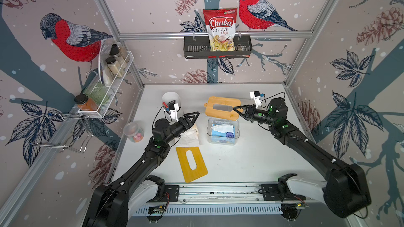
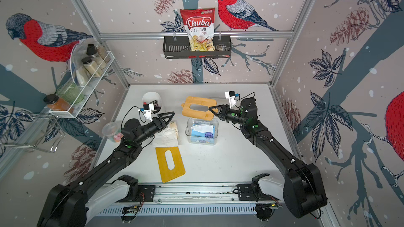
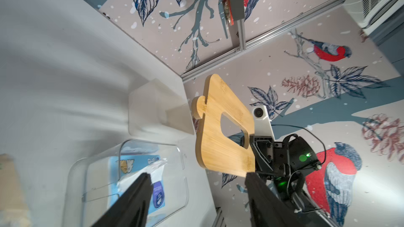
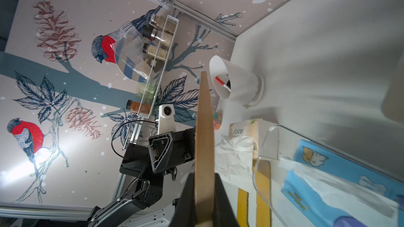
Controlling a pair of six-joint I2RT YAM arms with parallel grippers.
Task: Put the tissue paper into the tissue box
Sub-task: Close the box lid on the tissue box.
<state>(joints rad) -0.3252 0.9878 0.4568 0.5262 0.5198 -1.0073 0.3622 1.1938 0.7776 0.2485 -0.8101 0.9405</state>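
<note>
The left gripper [image 1: 195, 115] is hanging in the air just left of the clear tissue box [image 1: 209, 128]. Its 2 fingers [image 3: 135, 195] are standing wide apart, and nothing is sitting between them. The blue tissue pack [image 1: 216, 136] is lying down inside that box, between its clear walls, with a white sheet [image 3: 157, 167] poking up out of its top.

Over on the other side, the right gripper [image 1: 236, 108] is clamping hard on one edge of the bamboo lid [image 1: 218, 114]. The right wrist view is showing both fingers pressed against the board's 2 faces. The lid is being carried off the table [image 1: 251, 160], over the far side of the box. In both top views its near edge is overlapping the far rim. I cannot tell whether wood is touching plastic there. The box top is lying open.

Under the left arm, a crumpled white tissue [image 1: 188, 139] is spreading across the table beside a brown paper pack [image 4: 239, 130] printed "Face". A 2nd lid, the yellow one [image 1: 197, 174], is lying flat in front of them, slot facing up. A candy jar [image 1: 133, 132] is standing at the table's left edge, and a white cup [image 1: 172, 99] is sitting further back.
</note>
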